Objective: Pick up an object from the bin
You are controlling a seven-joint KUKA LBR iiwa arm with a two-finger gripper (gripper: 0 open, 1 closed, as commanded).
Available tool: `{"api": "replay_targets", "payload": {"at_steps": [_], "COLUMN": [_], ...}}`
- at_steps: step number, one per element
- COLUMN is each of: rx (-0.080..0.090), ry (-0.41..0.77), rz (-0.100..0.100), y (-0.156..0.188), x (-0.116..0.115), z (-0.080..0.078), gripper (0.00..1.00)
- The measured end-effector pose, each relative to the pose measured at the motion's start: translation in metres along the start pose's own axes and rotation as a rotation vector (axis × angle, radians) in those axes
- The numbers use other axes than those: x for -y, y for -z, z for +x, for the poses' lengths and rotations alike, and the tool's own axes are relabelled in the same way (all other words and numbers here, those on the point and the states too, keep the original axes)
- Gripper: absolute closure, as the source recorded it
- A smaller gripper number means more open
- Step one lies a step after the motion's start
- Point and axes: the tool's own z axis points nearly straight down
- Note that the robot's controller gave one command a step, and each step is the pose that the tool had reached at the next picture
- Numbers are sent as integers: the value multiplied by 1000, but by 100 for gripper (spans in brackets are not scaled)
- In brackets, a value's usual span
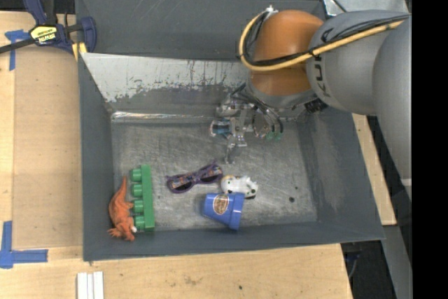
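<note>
Tool (236, 133), opening cannot be told and nothing seen in it, hangs just beyond the purple sunglasses (194, 178) toward the far wall of the bin (94, 150); risk: dropping here it meets bare floor, or knocks the white toy (239, 185) and blue cup (224, 210) crowding the sunglasses' right.

A thick, rounded grey arm (364, 73) ends in a glossy orange cover (280, 56). A yellow cable (353, 38) and a black one loop over that cover; below it sits a cluttered silvery metal gripper (236, 126).
</note>
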Motion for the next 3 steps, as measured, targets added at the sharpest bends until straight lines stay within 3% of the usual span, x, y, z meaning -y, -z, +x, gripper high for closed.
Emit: {"api": "replay_targets", "payload": {"at_steps": [1,2,3], "rx": [11,11,29], "ry": [-27,168,166], "rz": [-1,0,0], "y": [63,-24,-17], "x": [19,18,18], "z": [-8,-8,-12], "gripper": [0,0,100]}}
